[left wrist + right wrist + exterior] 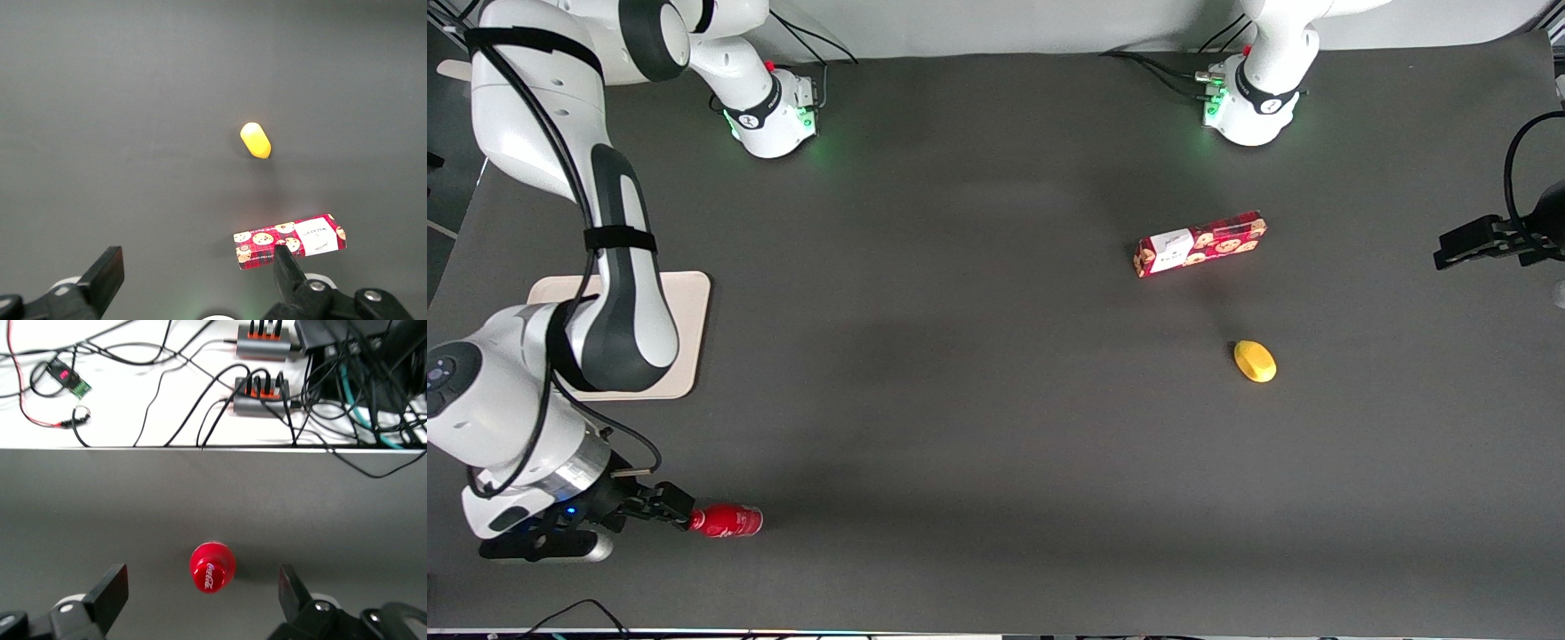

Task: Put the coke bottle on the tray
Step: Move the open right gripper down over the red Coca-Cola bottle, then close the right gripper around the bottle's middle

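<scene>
Coke bottle (727, 521) lies on its side on the dark table (978, 400), close to the front camera, its long axis running along the table's length with the cap end toward the gripper (669, 507). Gripper fingers (110, 590) stand spread apart, holding nothing. Tray (692, 311) lies farther from the camera.

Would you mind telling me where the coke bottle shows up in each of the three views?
Front view: the coke bottle lies on the dark mat near the front camera, right beside the tool.
Right wrist view: the bottle appears cap-on, between the open fingers.
Left wrist view: not in it.
Shared landmark: the dark mat.
</scene>
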`<state>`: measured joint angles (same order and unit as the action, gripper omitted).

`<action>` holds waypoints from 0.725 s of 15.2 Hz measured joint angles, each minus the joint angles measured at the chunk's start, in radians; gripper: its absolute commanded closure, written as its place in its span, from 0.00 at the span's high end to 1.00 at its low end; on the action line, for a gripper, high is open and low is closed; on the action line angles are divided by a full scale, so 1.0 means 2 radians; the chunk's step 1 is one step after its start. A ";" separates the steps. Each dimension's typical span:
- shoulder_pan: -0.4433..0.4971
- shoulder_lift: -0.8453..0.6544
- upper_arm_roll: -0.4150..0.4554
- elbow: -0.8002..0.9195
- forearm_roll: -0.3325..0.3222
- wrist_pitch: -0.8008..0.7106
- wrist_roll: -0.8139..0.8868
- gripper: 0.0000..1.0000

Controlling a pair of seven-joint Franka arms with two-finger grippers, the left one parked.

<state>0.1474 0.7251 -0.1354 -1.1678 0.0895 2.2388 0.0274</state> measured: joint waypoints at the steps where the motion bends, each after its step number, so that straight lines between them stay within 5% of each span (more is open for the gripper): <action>1: 0.000 0.005 0.000 -0.001 0.003 0.002 0.000 1.00; 7: -0.001 0.030 0.000 -0.026 0.010 0.059 0.000 0.96; 11: -0.001 0.034 0.000 -0.031 0.011 0.059 0.000 0.67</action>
<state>0.1454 0.7930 -0.1355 -1.2291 0.1115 2.3578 0.0278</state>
